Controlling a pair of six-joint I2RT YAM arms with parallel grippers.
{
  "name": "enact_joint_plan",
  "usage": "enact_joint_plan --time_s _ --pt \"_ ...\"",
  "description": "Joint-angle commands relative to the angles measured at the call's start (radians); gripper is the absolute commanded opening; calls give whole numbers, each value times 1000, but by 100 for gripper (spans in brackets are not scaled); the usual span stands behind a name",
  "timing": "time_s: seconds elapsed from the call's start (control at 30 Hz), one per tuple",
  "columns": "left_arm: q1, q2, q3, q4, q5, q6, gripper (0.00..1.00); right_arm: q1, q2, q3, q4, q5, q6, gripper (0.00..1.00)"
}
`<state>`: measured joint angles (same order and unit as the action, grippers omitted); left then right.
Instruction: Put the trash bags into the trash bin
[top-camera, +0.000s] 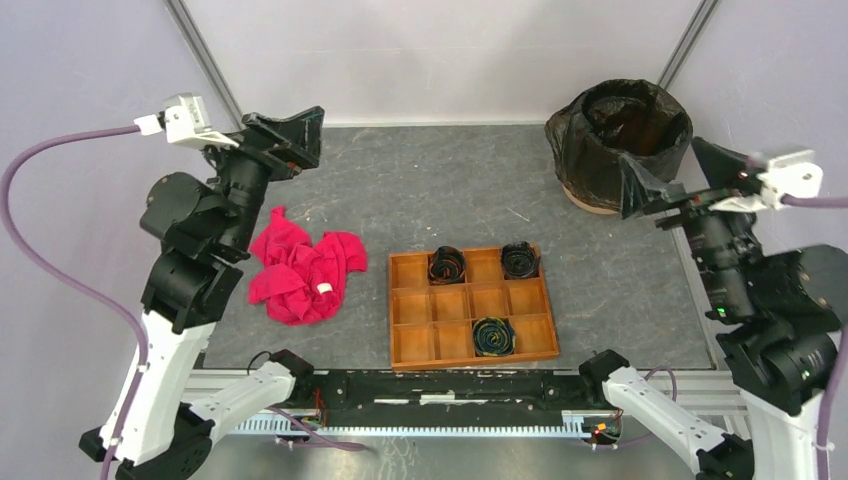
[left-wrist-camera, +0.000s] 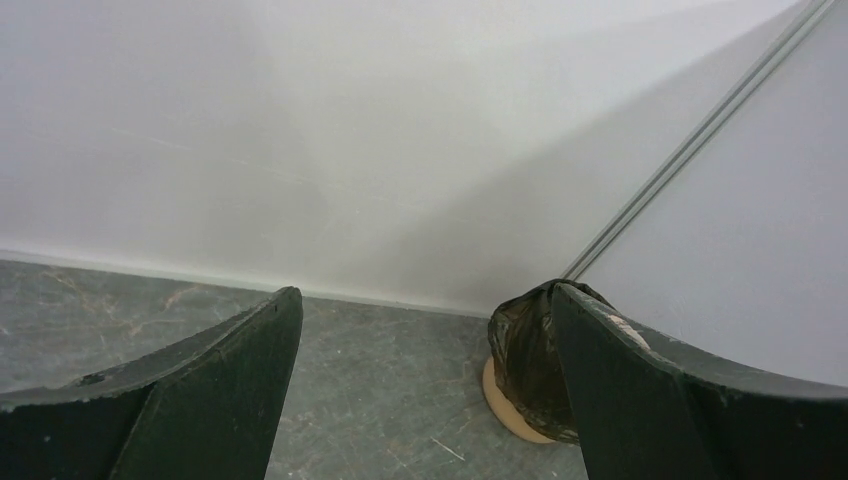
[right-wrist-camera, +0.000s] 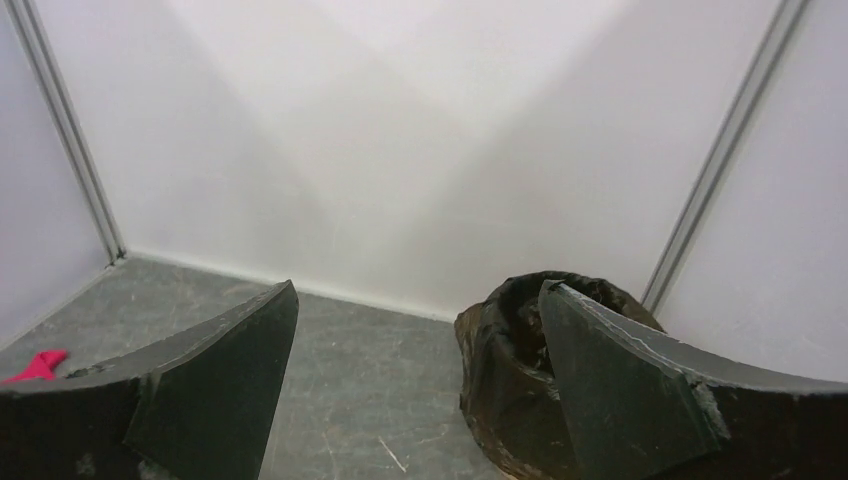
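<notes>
Grey table (top-camera: 430, 190): trash bag (top-camera: 600, 150) wraps trash bin (top-camera: 587, 204) at upper right; left tool (top-camera: 300, 140) and right tool (top-camera: 675, 172) both spread apart, empty

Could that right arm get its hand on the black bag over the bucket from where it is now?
Probably yes. The right hand hangs open high above the table, short of the black bag draped over the bin, and nothing stands between them.

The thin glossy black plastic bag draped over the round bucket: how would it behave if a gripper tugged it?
Probably floppy: the black plastic bag is crinkled and sags around the pale orange bucket. Its gloss suggests a slippery grip. A tug may drag the bucket, since the film wraps it.
</notes>
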<state>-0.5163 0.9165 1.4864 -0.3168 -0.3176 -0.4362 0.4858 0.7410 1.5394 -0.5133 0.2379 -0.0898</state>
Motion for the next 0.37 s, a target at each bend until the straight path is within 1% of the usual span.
enact_joint_plan --time_s 0.0,0.2,0.27,0.33 --pt "7 -27 54 -54 28 90 100 -1 -37 4 8 39 -37 98" --pt "7 -38 77 -76 14 95 100 -2 -119 -99 73 -2 -60 98" --pt "6 -39 69 -74 18 90 100 -1 -102 -87 50 -9 -62 98" --pt "7 -42 59 -74 28 87 100 -2 -102 -87 63 -16 -53 98"
